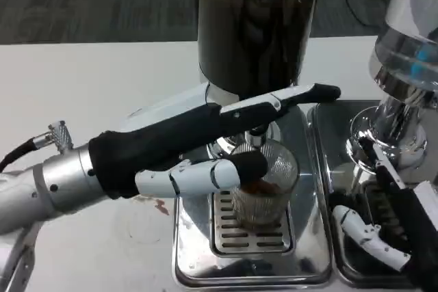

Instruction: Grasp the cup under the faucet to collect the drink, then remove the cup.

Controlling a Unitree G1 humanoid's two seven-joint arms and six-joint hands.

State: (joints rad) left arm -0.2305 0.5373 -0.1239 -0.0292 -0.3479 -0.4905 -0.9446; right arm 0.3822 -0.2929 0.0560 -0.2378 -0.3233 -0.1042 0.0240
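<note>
A clear ribbed cup (265, 186) stands on the slotted drip grate (236, 234) under the faucet (256, 135) of a tall dark drink dispenser (256, 25). A little brown drink lies in the cup's bottom. My left hand (205, 148) reaches in from the left. Its thumb tip is up higher than the cup, and its long fingers (301, 95) stretch past well above the rim, so the cup is not between them. My right hand (383, 227) hovers low at the right over the neighbouring tray, fingers apart and holding nothing.
The shiny steel drip tray (191, 264) holds the grate. A second steel tray (339, 169) lies to its right, under another dispenser with a chrome base (400, 100). White table (89, 94) stretches to the left and behind.
</note>
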